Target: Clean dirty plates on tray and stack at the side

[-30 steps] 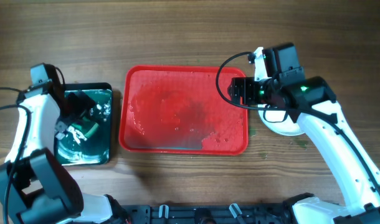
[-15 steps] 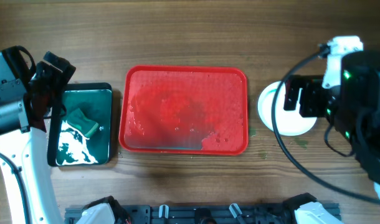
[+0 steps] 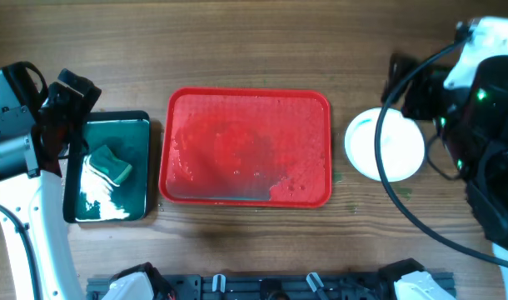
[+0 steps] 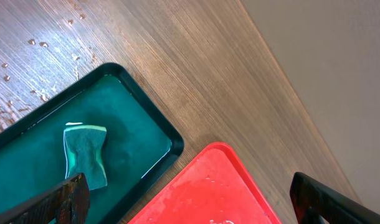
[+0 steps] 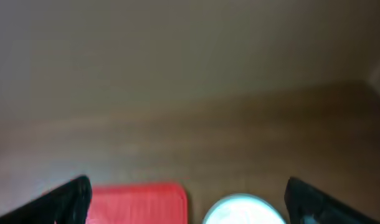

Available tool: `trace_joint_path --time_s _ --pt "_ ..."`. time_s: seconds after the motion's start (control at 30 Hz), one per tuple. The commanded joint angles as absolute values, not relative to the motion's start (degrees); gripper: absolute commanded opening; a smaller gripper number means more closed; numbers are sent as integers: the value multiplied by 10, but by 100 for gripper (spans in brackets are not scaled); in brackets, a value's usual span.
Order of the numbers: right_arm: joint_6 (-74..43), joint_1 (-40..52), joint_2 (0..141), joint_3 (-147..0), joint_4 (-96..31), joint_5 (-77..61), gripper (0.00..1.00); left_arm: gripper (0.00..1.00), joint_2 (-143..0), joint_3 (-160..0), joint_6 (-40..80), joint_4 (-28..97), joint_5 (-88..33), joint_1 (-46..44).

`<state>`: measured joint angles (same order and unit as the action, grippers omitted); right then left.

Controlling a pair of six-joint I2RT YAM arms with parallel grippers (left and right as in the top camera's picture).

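The red tray (image 3: 246,148) lies mid-table with no plates on it, only wet smears. It also shows in the left wrist view (image 4: 205,190) and the right wrist view (image 5: 137,202). The plates (image 3: 384,144) sit stacked right of the tray; the top one is pale mint-blue, and how many lie beneath I cannot tell. The stack also shows in the right wrist view (image 5: 243,210). My left gripper (image 4: 190,202) is open and empty, raised above the left edge of the black tray. My right gripper (image 5: 187,199) is open and empty, raised high near the plates.
A black tray with green water (image 3: 112,171) stands left of the red tray, with a green sponge (image 3: 111,164) lying in it. Water drops dot the wood beside it (image 4: 34,43). The right arm's cable loops over the plates (image 3: 387,133).
Both arms pulled back from the table. The right arm left the plates and rose to the far right; the left arm lifted away from the black tray.
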<state>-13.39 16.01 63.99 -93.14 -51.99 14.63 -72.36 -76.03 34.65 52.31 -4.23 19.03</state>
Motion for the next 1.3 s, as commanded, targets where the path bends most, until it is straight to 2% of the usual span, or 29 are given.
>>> trace_joint_path --time_s 0.0,0.2,0.43,0.57,0.73,0.87,1.27 --pt "-32 104 568 -808 -419 23 100 100 -725 -760 352 522 -47 189" --pt "-24 17 382 -524 -291 -54 100 100 -725 -760 352 521 -47 189" --pt "-32 7 174 -223 -74 -60 100 100 -725 -760 352 521 -47 189" --pt "-49 14 81 -105 -22 -69 100 100 -725 -760 352 521 -47 189" --pt "-46 57 20 -34 -7 -37 100 100 -725 -760 352 522 -47 189" --pt "-63 58 2 -2 1 -39 100 100 -725 -760 352 522 -47 189" --pt "-62 58 3 -3 1 -39 100 100 -725 -760 352 521 -47 189"
